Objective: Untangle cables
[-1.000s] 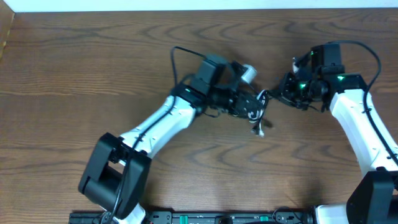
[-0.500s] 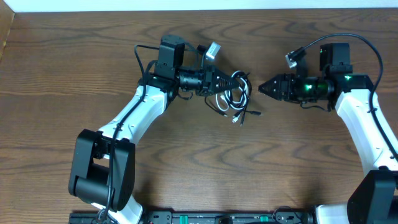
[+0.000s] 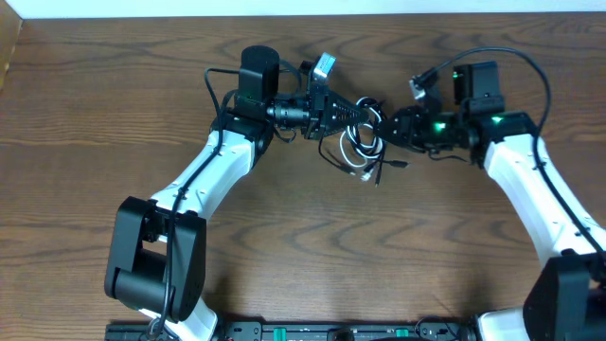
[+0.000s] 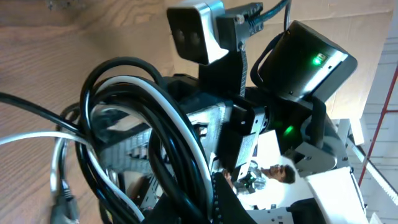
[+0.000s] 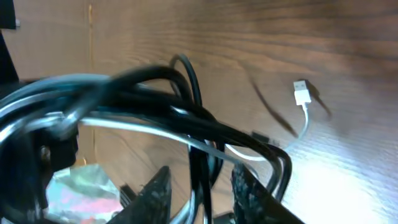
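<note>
- Cables (image 3: 360, 142) hang in one knotted clump above the upper middle of the desk (image 3: 284, 256), right between the two arms. The white cord (image 4: 180, 143) and black cord (image 4: 124, 93) are looped through each other several times.
- Left jaws are clamped shut on the left side of the clump, so that end is anchored.
- Right jaws are touching the clump from the other side. In the right wrist view the fingers (image 5: 155, 193) stand apart with a few strands running between them, and I can't see them pinching anything.
- Handling, as far as I can judge: both cords are thin, light and floppy with a slick jacket. They'll slide through a loose pinch and drag the whole clump if you yank them. Nothing here is fragile except maybe the plug ends.
- Where I'd grab: a single strand of one colour on the outside of a loop, or just behind a plug, rather than a fistful.
- The white plug (image 5: 301, 93) looks to be hanging loose in the air just below the knot, and a dark plug end (image 3: 393, 166) pokes out at the lower right. Those free tails are the easy ones to feed back through.
- In the way: the two wrists are crowded nose to nose, so there's not much room to pull apart sideways.
- The arms' own thicker black leads (image 3: 502, 57) arc close by, so don't mistake those for the cords.
</note>
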